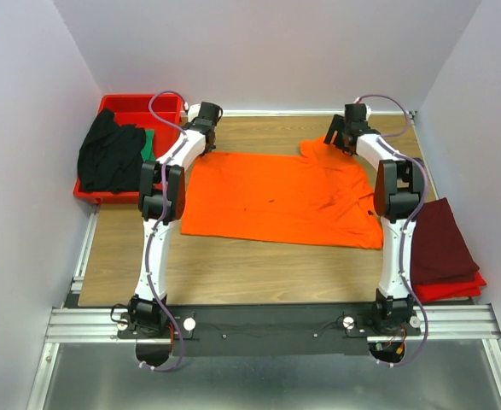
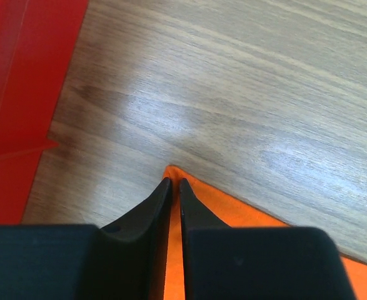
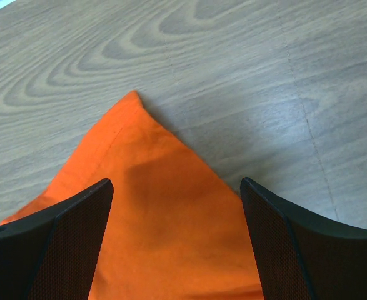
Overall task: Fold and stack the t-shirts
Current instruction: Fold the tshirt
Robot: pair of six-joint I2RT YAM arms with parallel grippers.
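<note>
The orange t-shirt [image 1: 280,196] lies spread flat in the middle of the table [image 1: 259,265], ready for folding. The left gripper [image 2: 175,182] is pinched narrow on its far left corner (orange cloth shows between the jaws). The right gripper [image 3: 177,181] hangs wide open over the far right corner, probably so both corners can lift together.

Orange shirt [image 1: 276,196], maroon shirt [image 1: 438,243], red tray [image 1: 126,104].
</note>
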